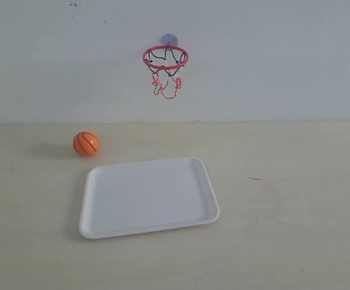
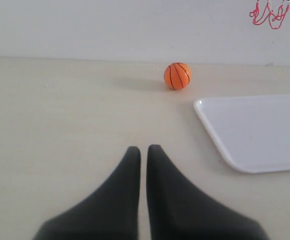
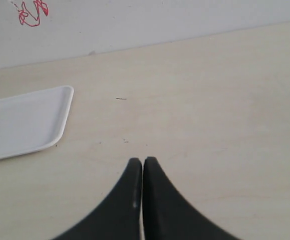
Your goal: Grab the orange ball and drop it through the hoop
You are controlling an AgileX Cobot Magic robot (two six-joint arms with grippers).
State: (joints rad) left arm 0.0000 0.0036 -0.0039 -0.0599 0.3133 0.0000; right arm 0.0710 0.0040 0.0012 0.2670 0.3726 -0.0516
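The orange ball (image 1: 86, 144) (image 2: 177, 76) rests on the pale table, left of the white tray's far corner. High on the back wall hangs the hoop (image 1: 165, 58), its red ring on a suction cup, with the string net below; only the net's bottom (image 2: 269, 13) (image 3: 30, 13) shows in the wrist views. My left gripper (image 2: 143, 148) is shut and empty, well short of the ball. My right gripper (image 3: 142, 161) is shut and empty over bare table beside the tray. Neither arm appears in the exterior view.
A white rectangular tray (image 1: 149, 196) (image 2: 257, 131) (image 3: 20, 122) lies mid-table under the hoop. The back wall (image 1: 271, 60) rises at the table's far edge.
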